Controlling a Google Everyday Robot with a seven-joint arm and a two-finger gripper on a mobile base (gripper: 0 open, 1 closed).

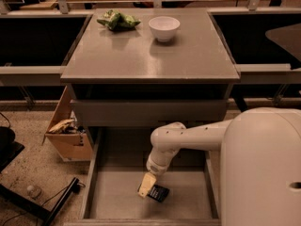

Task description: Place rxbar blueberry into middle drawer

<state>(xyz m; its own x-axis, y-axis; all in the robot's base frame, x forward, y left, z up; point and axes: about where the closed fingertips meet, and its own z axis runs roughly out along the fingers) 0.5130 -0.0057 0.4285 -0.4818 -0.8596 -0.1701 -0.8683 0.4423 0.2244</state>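
Observation:
The rxbar blueberry (159, 192) is a small dark bar with pale print, low inside the open middle drawer (117, 199), on its grey floor near the front. My gripper (147, 186) reaches down into the drawer from the white arm (188, 138) and is open at the bar's left end. The bar lies to the right of the pale fingers (146, 185).
On the cabinet top (150, 55) stand a white bowl (164, 27) and a crinkled green bag (117, 20). A cardboard box (66, 133) with scraps sits on the floor to the left. My white base (263, 173) fills the lower right.

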